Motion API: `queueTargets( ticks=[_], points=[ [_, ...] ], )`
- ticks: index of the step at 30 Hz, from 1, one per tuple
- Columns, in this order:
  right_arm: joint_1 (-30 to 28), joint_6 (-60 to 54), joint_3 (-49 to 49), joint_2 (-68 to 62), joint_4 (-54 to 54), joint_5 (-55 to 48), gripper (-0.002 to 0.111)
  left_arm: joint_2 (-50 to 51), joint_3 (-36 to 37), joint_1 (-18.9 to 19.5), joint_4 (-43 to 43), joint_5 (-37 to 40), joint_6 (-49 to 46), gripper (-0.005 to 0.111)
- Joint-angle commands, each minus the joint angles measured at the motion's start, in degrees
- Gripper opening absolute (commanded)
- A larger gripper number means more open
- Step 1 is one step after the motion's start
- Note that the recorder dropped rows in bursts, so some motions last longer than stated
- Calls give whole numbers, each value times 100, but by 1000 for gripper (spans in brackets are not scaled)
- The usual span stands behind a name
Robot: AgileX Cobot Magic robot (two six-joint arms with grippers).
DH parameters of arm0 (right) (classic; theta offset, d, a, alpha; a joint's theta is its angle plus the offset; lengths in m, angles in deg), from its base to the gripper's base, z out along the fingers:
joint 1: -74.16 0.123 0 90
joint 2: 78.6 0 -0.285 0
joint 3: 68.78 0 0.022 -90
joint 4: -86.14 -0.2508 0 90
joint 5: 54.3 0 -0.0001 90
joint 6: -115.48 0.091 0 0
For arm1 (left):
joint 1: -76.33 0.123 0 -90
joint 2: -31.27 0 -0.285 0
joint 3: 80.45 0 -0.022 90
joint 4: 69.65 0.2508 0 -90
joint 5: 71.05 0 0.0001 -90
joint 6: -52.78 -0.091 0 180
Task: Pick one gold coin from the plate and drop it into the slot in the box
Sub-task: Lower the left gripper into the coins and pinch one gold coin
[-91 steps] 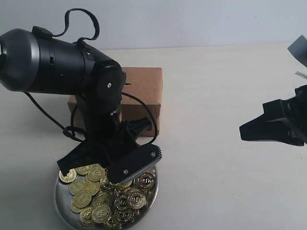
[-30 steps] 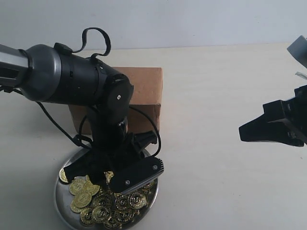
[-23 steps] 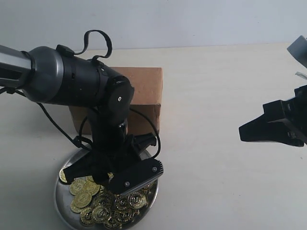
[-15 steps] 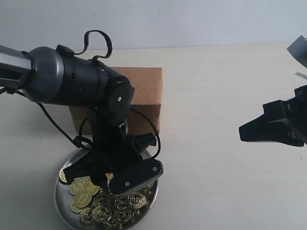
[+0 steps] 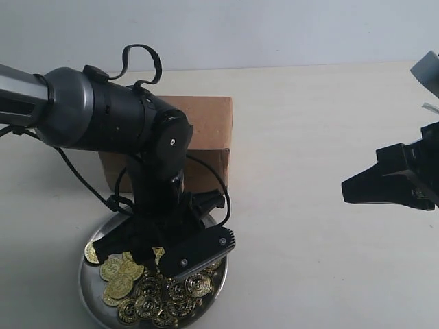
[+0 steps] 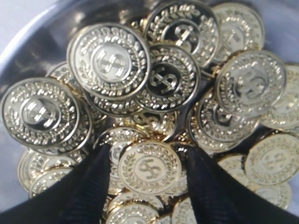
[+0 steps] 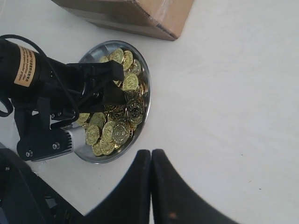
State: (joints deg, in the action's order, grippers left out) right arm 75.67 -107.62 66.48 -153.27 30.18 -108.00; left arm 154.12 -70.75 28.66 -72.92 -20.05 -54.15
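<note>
The silver plate [image 5: 84,284] lies near the front, piled with several gold coins [image 5: 140,301]. My left gripper [image 5: 134,259] is lowered into the pile, open. In the left wrist view its black fingers [image 6: 93,177] stand on either side of one flat gold coin [image 6: 149,170], almost touching its edges. The left gripper [image 6: 145,151] points into the plate [image 6: 28,42]. The brown cardboard box [image 5: 209,127] stands just behind the plate, partly behind the left arm. Its slot does not show. My right gripper [image 5: 351,189] hovers far to the right, shut and empty; it [image 7: 151,155] is above bare table.
The left arm's black body and cable [image 5: 103,120] cover the box's left part. The right wrist view shows the plate [image 7: 145,79], the box [image 7: 135,14] and the left arm [image 7: 37,79] from above. Pale table [image 5: 309,260] lies between the two arms.
The left gripper has come down from above the coins into the pile, sinking slightly more over the last second. The right arm has not moved.
</note>
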Motion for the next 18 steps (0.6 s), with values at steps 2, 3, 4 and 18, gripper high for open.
queueTargets(
  ticks=[2, 3, 4, 18],
  points=[
    [-20, -66, 49, 39, -45, -38, 0, 146, 9, -30, -41, -233, 224, 48],
    [-20, -66, 49, 39, -45, -38, 0, 146, 9, -30, -31, -233, 237, 45],
    [-20, -66, 49, 39, -45, -38, 0, 146, 9, -30, -31, -233, 265, 41],
    [-20, -66, 49, 39, -45, -38, 0, 110, 9, -30, 22, -233, 378, 36]
  ],
)
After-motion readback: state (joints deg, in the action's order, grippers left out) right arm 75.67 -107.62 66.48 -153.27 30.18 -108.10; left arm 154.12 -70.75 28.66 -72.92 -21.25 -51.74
